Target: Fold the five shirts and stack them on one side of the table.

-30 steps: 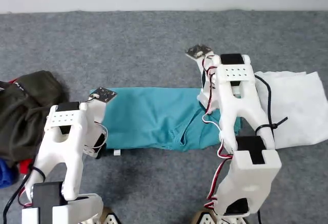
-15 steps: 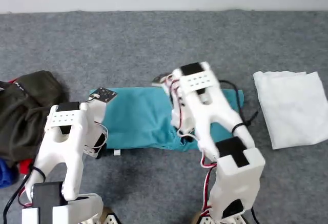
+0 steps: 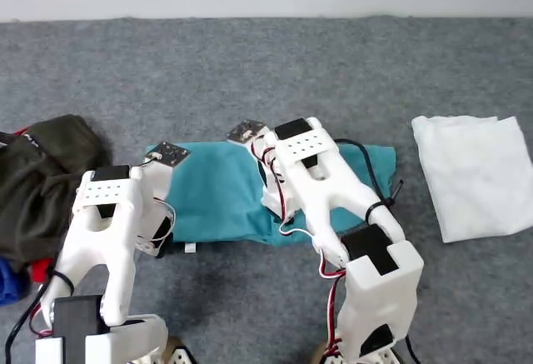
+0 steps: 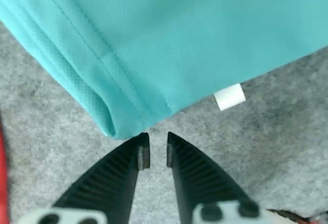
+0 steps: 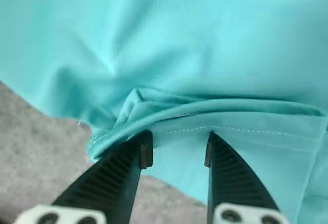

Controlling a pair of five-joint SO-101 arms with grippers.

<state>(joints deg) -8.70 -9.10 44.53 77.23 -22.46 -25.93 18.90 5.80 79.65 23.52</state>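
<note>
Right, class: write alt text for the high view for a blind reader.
A teal shirt lies on a grey table, the left arm at its end and the right arm over its middle. A folded white shirt lies nearby.

teal shirt [image 3: 215, 196], white shirt [image 3: 470, 177], grey table [image 3: 250, 72]

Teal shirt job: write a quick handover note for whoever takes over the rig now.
Left gripper: slightly open, empty, over the table by the teal shirt's corner.
Right gripper: open, above a bunched fold in the teal shirt, not gripping.
White shirt: folded, on the table's right side.
Dark shirt pile: unfolded, at the left edge.
Done: one shirt folded.
Left: finish the teal shirt, fold the pile, stack all on one side.
</note>
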